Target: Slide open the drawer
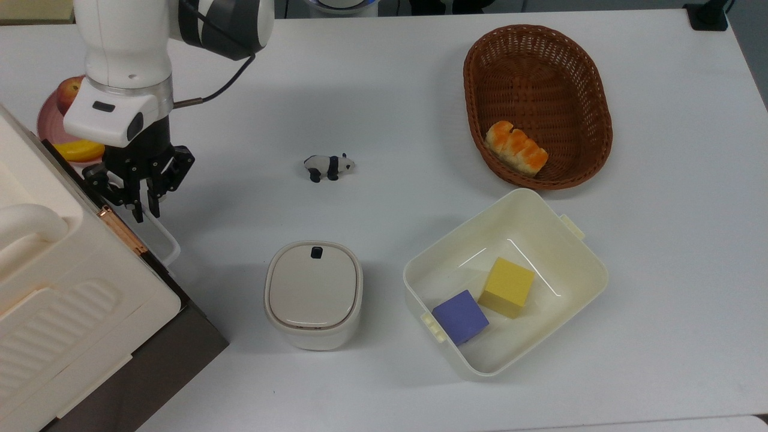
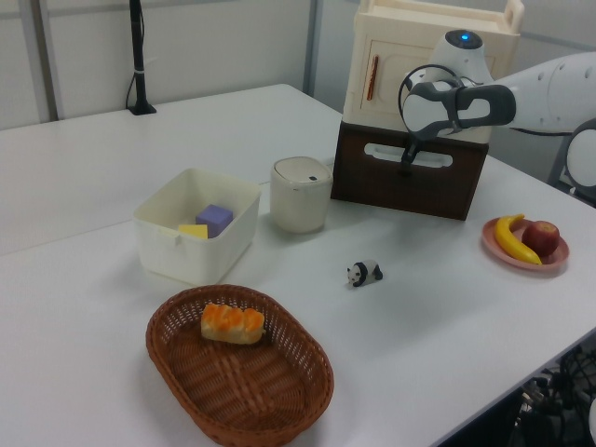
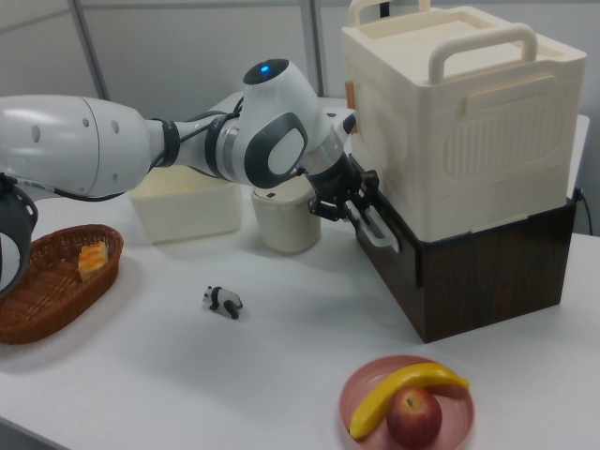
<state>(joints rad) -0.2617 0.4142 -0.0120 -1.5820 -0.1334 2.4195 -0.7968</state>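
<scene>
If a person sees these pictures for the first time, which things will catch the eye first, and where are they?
The big white robot arm stands out first, its black gripper part open at the white loop handle of the dark brown drawer, which sits under a cream case at the top view's left edge. Next comes the brown wicker basket with a bread roll at the top view's upper right. A tiny panda figure stands alone mid-table.
</scene>
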